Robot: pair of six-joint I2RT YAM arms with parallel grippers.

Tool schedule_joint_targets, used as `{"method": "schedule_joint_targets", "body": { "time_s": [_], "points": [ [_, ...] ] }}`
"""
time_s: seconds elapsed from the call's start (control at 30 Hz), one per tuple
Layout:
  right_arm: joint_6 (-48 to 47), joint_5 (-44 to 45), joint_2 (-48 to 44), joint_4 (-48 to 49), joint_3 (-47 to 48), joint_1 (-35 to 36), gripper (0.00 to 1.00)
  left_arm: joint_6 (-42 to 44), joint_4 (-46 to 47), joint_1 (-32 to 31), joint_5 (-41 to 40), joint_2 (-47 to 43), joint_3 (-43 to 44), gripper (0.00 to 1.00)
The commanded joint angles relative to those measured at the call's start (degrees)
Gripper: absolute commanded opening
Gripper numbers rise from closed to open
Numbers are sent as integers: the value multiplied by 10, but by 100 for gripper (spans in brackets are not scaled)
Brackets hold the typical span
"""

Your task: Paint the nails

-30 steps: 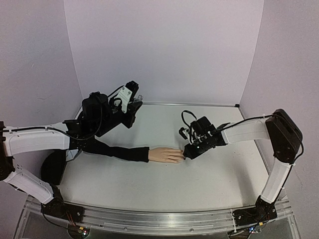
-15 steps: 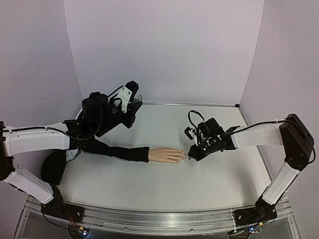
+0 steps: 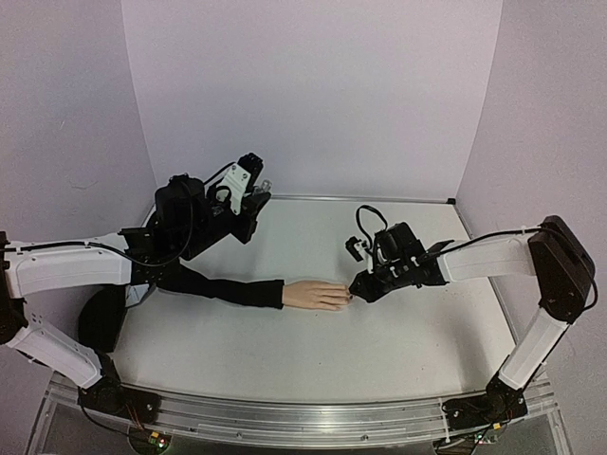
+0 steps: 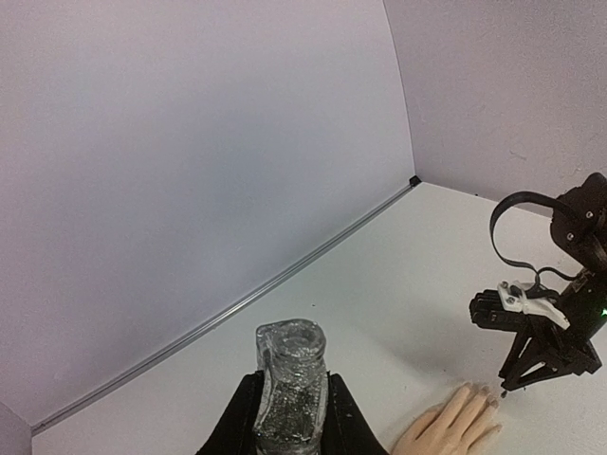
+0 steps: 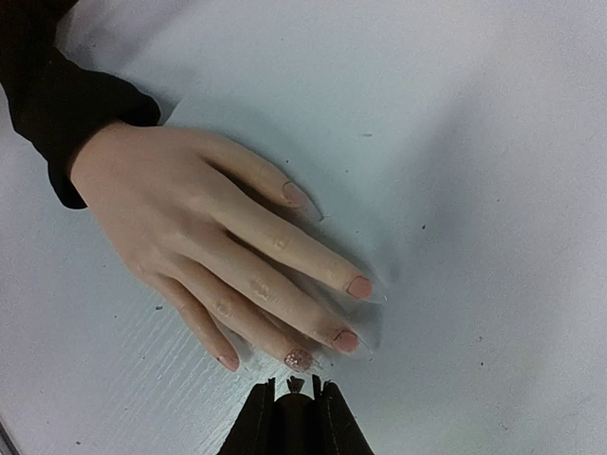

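Note:
The pale mannequin hand (image 3: 318, 295) lies flat on the white table, coming out of a long black sleeve (image 3: 223, 287). In the right wrist view its nails point toward me: one nail (image 5: 299, 359) carries glitter, the others (image 5: 359, 287) are plain pink. My right gripper (image 5: 297, 387) is shut on a dark brush cap (image 5: 297, 412), and the brush tip sits just short of the glittered nail. In the top view the right gripper (image 3: 357, 288) is at the fingertips. My left gripper (image 4: 292, 417) is shut on an uncapped glitter polish bottle (image 4: 292, 379) and holds it up at the back left (image 3: 258, 197).
Pale walls close in the table at the back and on both sides, with a metal strip (image 4: 237, 305) along the back edge. The right arm (image 3: 493, 256) reaches in from the right. A metal rail (image 3: 303, 422) runs along the near edge.

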Motion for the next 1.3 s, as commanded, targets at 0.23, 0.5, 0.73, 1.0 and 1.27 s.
{"method": "schedule_joint_targets", "body": {
  "time_s": [0.23,0.5,0.73,1.0,1.27],
  "points": [
    [7,1,35,-11,46,6,0,7,9,1,-6,-18,7,0],
    [5,14,44,-21,50,7,0,8,9,1,-7,-20,7,0],
    [6,13,52,-26,57,7,0,7,9,1,-6,-22,6,0],
    [6,12,58,-28,62,7,0,7,9,2,-6,-22,6,0],
    [6,6,66,-32,67,7,0,8,9,2,-6,-22,6,0]
  ]
}}
